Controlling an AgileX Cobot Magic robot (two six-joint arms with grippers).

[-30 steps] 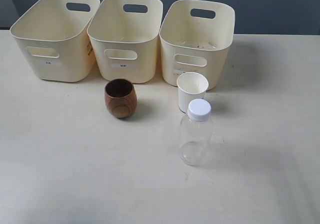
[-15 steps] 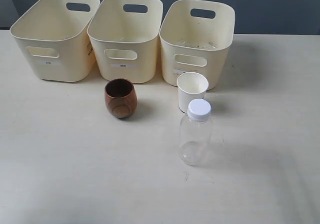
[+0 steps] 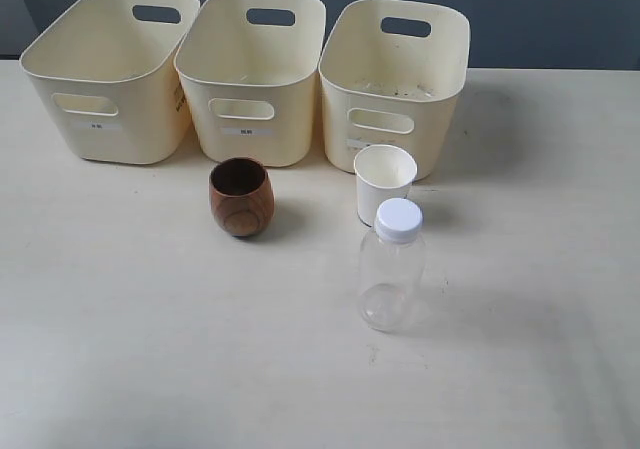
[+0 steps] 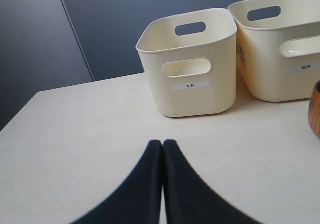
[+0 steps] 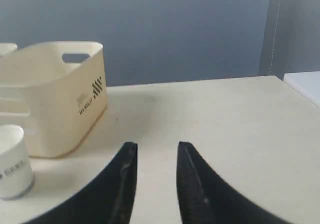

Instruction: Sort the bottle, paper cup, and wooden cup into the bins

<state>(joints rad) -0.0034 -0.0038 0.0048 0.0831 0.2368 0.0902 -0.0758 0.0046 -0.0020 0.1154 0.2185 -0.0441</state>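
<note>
Three cream bins stand in a row at the back of the table: left bin (image 3: 105, 74), middle bin (image 3: 252, 77), right bin (image 3: 392, 84). The wooden cup (image 3: 241, 197) stands upright before the middle bin. The paper cup (image 3: 384, 182) stands before the right bin, and the clear bottle (image 3: 391, 265) with its white cap is just in front of it. Neither gripper shows in the exterior view. My left gripper (image 4: 162, 143) is shut and empty, facing the left bin (image 4: 192, 64); the wooden cup's edge (image 4: 315, 109) shows. My right gripper (image 5: 157, 146) is open and empty, with the paper cup (image 5: 14, 161) off to one side.
The cream table (image 3: 150, 349) stretches wide in front of the objects. A dark blue wall (image 3: 540, 14) runs behind the bins. The table's far edge (image 5: 210, 80) lies beyond the right gripper.
</note>
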